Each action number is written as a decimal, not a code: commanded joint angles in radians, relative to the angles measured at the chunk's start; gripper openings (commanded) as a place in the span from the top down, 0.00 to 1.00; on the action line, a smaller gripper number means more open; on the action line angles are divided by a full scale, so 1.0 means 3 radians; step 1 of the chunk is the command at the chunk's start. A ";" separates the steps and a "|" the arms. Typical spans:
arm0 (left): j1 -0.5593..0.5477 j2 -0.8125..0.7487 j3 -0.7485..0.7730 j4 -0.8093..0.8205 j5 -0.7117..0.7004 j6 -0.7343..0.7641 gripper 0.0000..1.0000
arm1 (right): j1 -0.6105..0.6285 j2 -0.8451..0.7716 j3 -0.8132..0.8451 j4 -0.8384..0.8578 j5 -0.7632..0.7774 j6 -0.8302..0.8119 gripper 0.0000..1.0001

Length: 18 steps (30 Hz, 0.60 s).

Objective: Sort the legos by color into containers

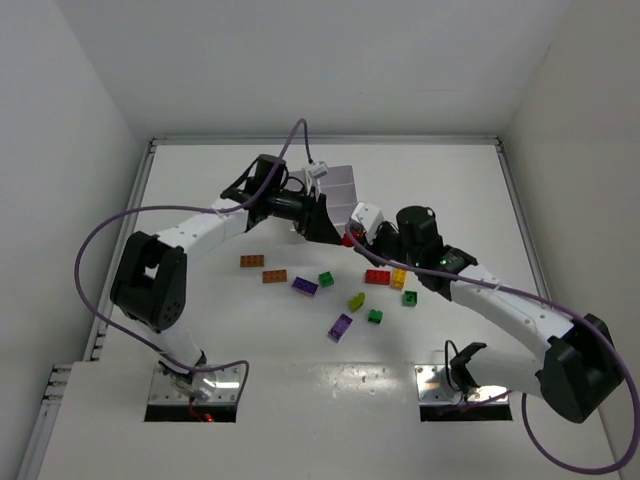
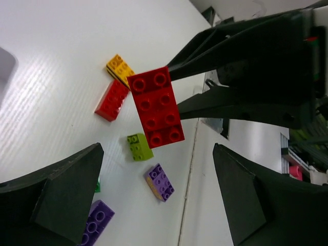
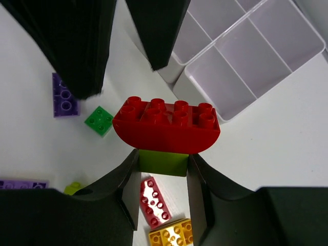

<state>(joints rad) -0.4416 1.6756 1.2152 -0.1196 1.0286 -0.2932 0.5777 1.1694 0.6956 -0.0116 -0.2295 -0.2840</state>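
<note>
Between the fingers of my right pincer point(image 3: 163, 171) sits a lime piece, gripped tight, a red brick on top of it; the containers point(image 3: 230, 82) lie just beyond, every compartment I see bare; my left pincer point(image 2: 156, 200) gapes wide, holding nothing, facing that brick; loose legos point(image 1: 377, 277) lie on the table point(image 1: 250, 330) below; I judge the sorting barely begun; I can read no writing anywhere.

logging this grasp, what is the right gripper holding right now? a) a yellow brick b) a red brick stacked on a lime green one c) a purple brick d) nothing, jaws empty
b: in the right wrist view the right gripper has its fingers closed on the lime green brick, with the red brick seated on top of it.
</note>
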 commanded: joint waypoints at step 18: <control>-0.0175 0.0213 0.0408 -0.0547 0.0089 0.0394 0.18 | 0.0319 0.0147 0.0258 0.0284 0.0305 -0.0199 1.00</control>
<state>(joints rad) -0.4793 1.7370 1.2991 -0.2859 1.0252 -0.1917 0.6655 1.2091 0.7265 0.0196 -0.1402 -0.3344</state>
